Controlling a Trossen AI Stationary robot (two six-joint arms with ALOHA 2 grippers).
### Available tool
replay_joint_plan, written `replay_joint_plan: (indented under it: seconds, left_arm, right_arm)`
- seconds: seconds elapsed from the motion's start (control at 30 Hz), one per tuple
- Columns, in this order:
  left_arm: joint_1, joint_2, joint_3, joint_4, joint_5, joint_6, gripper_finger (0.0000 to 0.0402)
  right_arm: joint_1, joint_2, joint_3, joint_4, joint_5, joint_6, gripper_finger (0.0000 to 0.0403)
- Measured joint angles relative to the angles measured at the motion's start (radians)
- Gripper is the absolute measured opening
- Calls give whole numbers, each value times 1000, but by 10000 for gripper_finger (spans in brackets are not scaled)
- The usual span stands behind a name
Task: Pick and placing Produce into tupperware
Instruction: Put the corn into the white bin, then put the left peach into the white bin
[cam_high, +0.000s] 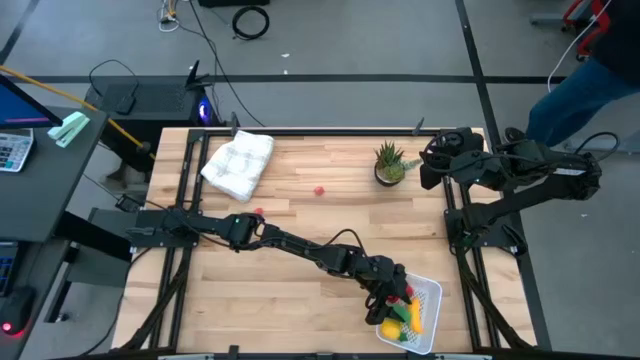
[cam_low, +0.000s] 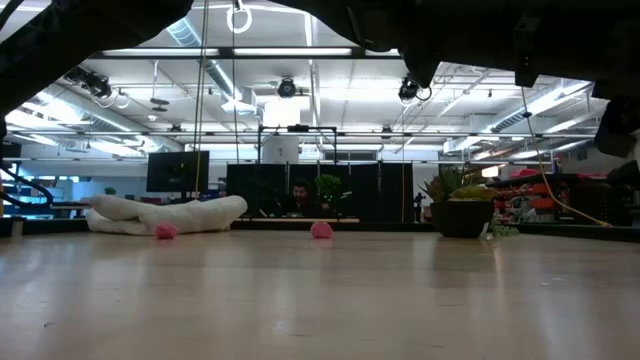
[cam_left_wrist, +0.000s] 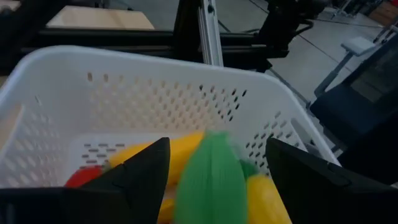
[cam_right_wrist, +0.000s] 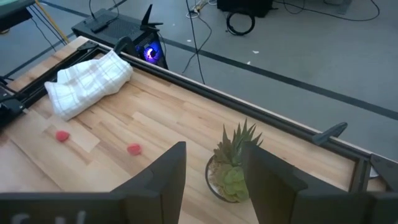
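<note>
Spread jaws of the left gripper (cam_left_wrist: 214, 180) flank a green oblong piece (cam_left_wrist: 210, 186) just over the tupperware (cam_high: 427, 300) at the worktop's (cam_high: 300, 290) near right corner; whether they grip or have let go is unclear. Placing appears under way. Next, lifting clear toward two red round pieces (cam_high: 319, 189) mid-worktop seems needed. Farther off, the right gripper (cam_right_wrist: 211, 186) waits, jaws parted, beside a potted plant (cam_high: 389, 163). Basket contents are partly hidden.
</note>
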Motion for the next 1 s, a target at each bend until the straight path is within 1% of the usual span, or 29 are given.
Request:
replay_joint_plan:
  seconds: [0.2, 0.27, 0.33, 0.43, 0.63, 0.73, 0.83, 0.9, 1.0]
  left_arm:
    - [19, -5, 66, -3, 3, 1, 278]
    - [34, -34, 56, -2, 2, 4, 276]
    - [57, -71, 56, -42, 3, 12, 275]
    - [104, -148, 58, -168, 1, 22, 275]
    - [199, -292, 58, -527, -19, 27, 273]
    - [243, -342, 58, -727, -71, 28, 266]
    - [285, -356, 59, -983, -130, 29, 254]
    - [311, -357, 55, -1199, -154, 34, 245]
    - [341, -363, 39, -1467, -206, 95, 231]
  right_arm:
    - [0, 0, 0, -2, 0, -1, 162]
    - [0, 0, 0, -4, -1, -2, 162]
    - [0, 0, 0, -13, -1, -3, 162]
    - [0, -2, 0, -25, -19, -3, 162]
    - [0, -2, 0, -23, -80, -10, 162]
    - [0, -1, 0, -22, -102, -1, 162]
    - [0, -1, 0, -22, -132, 6, 162]
    - [0, 0, 0, -22, -152, 7, 162]
    - [0, 2, 0, -22, -168, 7, 162]
